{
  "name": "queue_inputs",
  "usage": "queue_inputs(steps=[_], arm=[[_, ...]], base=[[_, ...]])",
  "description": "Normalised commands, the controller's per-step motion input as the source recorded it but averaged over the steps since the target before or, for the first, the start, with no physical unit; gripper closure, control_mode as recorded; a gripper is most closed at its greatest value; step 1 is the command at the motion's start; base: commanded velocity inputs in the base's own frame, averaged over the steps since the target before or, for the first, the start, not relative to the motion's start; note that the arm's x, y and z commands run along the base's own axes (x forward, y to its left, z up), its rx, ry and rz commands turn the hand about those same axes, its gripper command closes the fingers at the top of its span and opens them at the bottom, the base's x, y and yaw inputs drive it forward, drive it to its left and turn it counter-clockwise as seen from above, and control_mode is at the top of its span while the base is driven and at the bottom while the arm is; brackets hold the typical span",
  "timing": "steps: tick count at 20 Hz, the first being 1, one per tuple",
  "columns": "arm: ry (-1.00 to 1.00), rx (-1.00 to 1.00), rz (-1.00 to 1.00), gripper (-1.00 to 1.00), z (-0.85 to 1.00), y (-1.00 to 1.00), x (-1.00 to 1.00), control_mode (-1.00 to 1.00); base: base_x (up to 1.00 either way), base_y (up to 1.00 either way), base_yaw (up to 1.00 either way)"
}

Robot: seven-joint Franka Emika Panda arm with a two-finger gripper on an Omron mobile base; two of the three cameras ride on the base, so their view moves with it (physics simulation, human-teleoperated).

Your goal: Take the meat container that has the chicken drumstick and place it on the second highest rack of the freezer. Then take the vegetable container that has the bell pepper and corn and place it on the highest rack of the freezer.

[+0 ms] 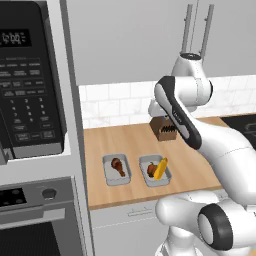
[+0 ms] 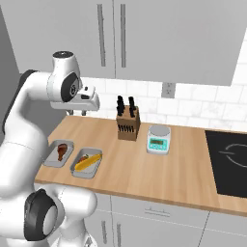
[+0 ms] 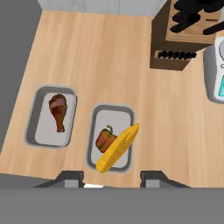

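The meat tray [image 3: 51, 117], a shallow grey container holding the drumstick [image 3: 58, 110], sits on the wooden counter [image 2: 159, 169] near its front edge. Take the knife block [image 2: 128, 123] at the back of the counter as the landmark: the meat tray lies in front of the block and off toward the oven-side end of the counter. The veg tray [image 3: 112, 137] sits just beside the meat tray, apart from it, closer to the block's line. In it a dark red pepper [image 3: 105, 139] rests against a yellow corn cob [image 3: 117, 148], which lies slantwise with one end over the tray's rim. A small kitchen scale [image 2: 158, 139] stands just beside the block on the far side from the trays.

The gripper [image 3: 111, 178] hangs above the counter, in front of the block and over the trays, touching nothing. Its two fingers stand apart with nothing between them, so it is released.

As a judgement, the task has hardly begun. Both trays are on the counter, neither is grasped, and both freezer placements remain: the meat tray first, the veg tray after.
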Motion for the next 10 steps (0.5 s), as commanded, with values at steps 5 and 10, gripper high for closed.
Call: queue_inputs(steps=[5, 10], arm=[[-0.04, 0.0, 0.0, -1.0, 0.0, 0.02, -0.22, -1.0], [-0.07, -0.05, 0.13, -1.0, -0.35, 0.08, -0.63, -1.0]], base=[[0.0, 0.0, 0.0], [0.0, 0.0, 0.0]])
